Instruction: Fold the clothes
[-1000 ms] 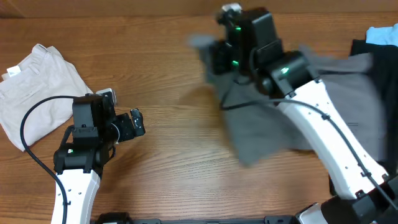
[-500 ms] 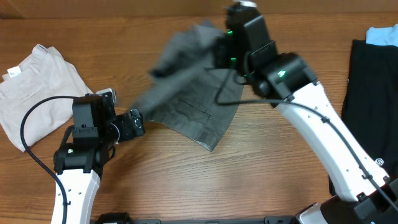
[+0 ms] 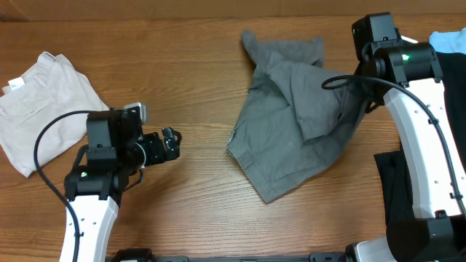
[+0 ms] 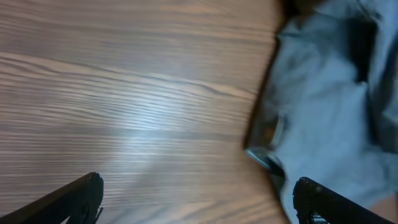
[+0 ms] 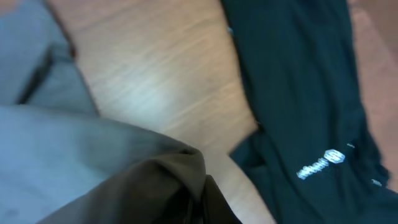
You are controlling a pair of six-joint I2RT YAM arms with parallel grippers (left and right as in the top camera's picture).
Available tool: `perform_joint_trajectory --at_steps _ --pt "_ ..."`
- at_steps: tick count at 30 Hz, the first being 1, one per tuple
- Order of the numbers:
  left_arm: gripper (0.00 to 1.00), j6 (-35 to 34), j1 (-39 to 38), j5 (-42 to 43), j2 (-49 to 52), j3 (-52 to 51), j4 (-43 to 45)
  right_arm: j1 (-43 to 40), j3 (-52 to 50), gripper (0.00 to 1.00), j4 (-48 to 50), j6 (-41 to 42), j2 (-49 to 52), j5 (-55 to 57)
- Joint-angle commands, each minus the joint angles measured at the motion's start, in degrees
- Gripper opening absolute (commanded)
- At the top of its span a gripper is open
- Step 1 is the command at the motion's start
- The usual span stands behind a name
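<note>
On the wooden desk, the grey shorts lie crumpled right of centre, waistband end towards the near edge, one leg folded over the other; their right edge is drawn up to the right hand, whose fingers are pinched together on that cloth; a black garment with small white lettering lies at the desk's right side; pale beige shorts sit folded at far left; the left hand hovers between them, fingers spread apart, holding nothing.
</note>
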Motion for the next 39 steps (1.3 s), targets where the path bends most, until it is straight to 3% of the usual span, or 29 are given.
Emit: perform_joint_trajectory --at_steps 1,5,9,10,11,14,18,19,22,25,29,33,39 --pt "1.0 -2.29 -3.72 5.18 2.27 1.18 0.46 -2.86 0.63 0.05 -0.96 2.32 -1.07 7.23" --pt "1.0 -3.15 -9.38 5.18 6.29 1.18 3.26 -6.29 0.63 0.05 -1.64 2.16 -1.07 7.15" --pt "1.0 -4.46 -12.39 5.18 10.49 1.18 6.86 -9.66 0.63 0.19 -2.73 2.14 -1.07 10.36" --pt "1.0 -4.46 -12.87 5.2 11.56 1.18 7.45 -10.38 0.63 0.2 -2.58 2.05 -1.07 8.9" --pt "1.0 -4.46 -13.22 5.2 12.57 1.18 7.96 -11.19 0.63 0.29 -2.64 1.99 -1.07 5.97" --pt "1.0 -4.46 -13.53 5.33 13.88 1.18 8.74 -11.58 0.63 0.32 -2.62 1.16 -1.07 -1.51" --pt "1.0 -4.44 -13.42 3.69 14.38 1.18 9.01 -10.49 -0.07 0.35 -0.26 -25.49 -1.01 -34.14" --pt "1.0 -4.44 -13.25 2.27 14.36 1.18 9.01 -9.97 -0.33 0.36 -0.42 -27.06 -1.01 -37.05" --pt "1.0 -4.46 -12.26 -1.01 14.23 1.31 9.03 -7.45 -1.7 0.4 -0.44 -26.97 -1.01 -38.16" --pt "1.0 -4.92 -9.86 -2.12 13.88 1.4 8.92 -3.43 -5.22 0.53 0.07 -26.95 -1.01 -38.16" --pt "1.0 -6.82 -7.34 -1.92 13.84 1.4 8.74 1.57 -11.02 0.61 2.12 -25.9 -1.01 -38.18" --pt "1.0 -6.82 -6.6 -1.68 13.81 1.4 8.39 9.03 -22.25 0.67 11.39 -19.3 -1.01 -38.34" --pt "1.0 -6.82 -6.6 -1.68 13.81 1.4 8.31 17.92 -28.33 0.68 29.38 -6.1 -0.5 -38.82"
